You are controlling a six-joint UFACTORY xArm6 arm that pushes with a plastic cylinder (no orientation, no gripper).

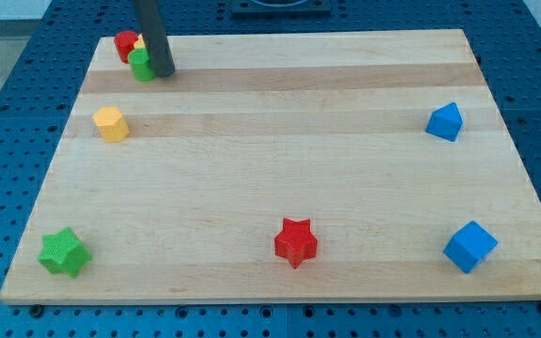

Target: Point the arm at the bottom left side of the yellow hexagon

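Yellow marks the target: the yellow hexagon point(111, 123) is seen near the left edge of the wooden counter point(280, 178), toward the view's top; the tip point(162, 71) is set well above and to its right, touching a cluster of a green block point(141, 66), a red block point(125, 44) and a small yellow block point(140, 42); no claw is fitted, so no state can be told; the hexagon's bottom left side is judged unapproached, since the rod must be swung round it.

No readable text, labels or numbers anywhere (blocks and board included).
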